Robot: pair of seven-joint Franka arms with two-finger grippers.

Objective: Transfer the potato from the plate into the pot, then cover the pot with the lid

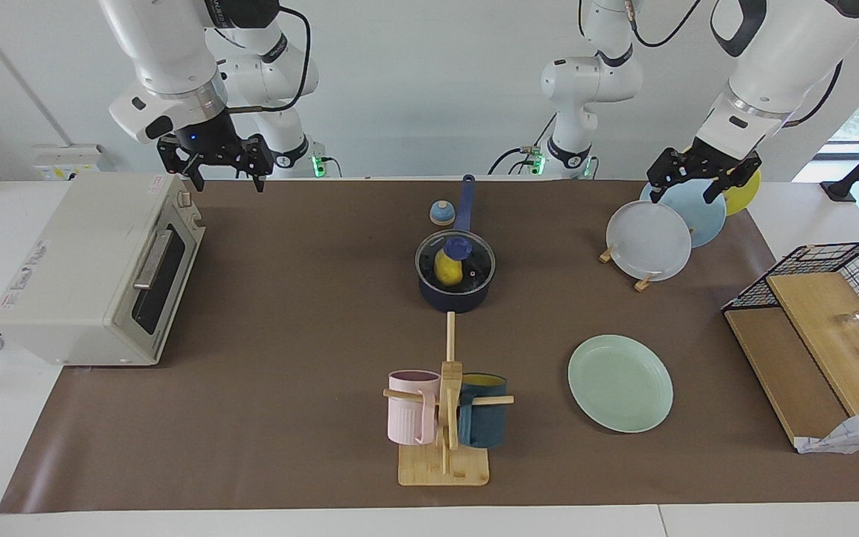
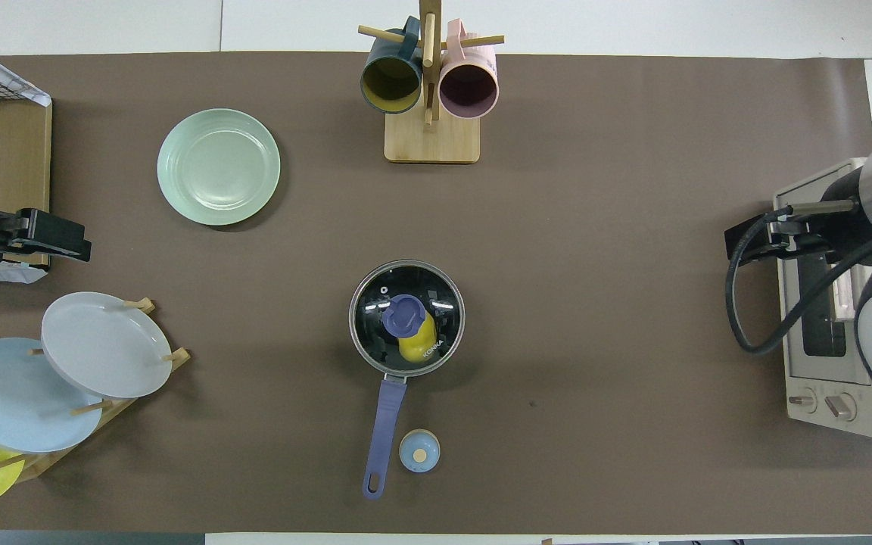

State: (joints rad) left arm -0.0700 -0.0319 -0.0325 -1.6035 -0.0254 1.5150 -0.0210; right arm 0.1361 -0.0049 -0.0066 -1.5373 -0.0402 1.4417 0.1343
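1. The potato (image 1: 447,269) is lying inside the pot (image 1: 456,294), showing yellow through the glass lid (image 1: 455,261), which is sitting flat on the pot's rim with its blue knob at centre. Judging from how things lie, both parts of the task are looking done, and the step in hand is clearing away.
2. The mint-green plate (image 1: 620,382) is sitting bare, toward the left arm's end of the table and farther from the robots than the pot.
3. The right gripper (image 1: 215,165) is hanging over the corner of the toaster oven (image 1: 94,272), fingers apart and holding nothing. A good retreat is probably keeping high, so that it is not brushing the oven's top or door handle.
4. The left gripper (image 1: 700,170) is waiting near the rack of upright plates (image 1: 648,240), fingers spread and empty; any motion there is calling for height above those plates.
5. Neither arm is needing to pass over the pot's long handle (image 2: 382,437) or the small bell (image 2: 419,450) just beside it; a nudge there could be shifting the lid.
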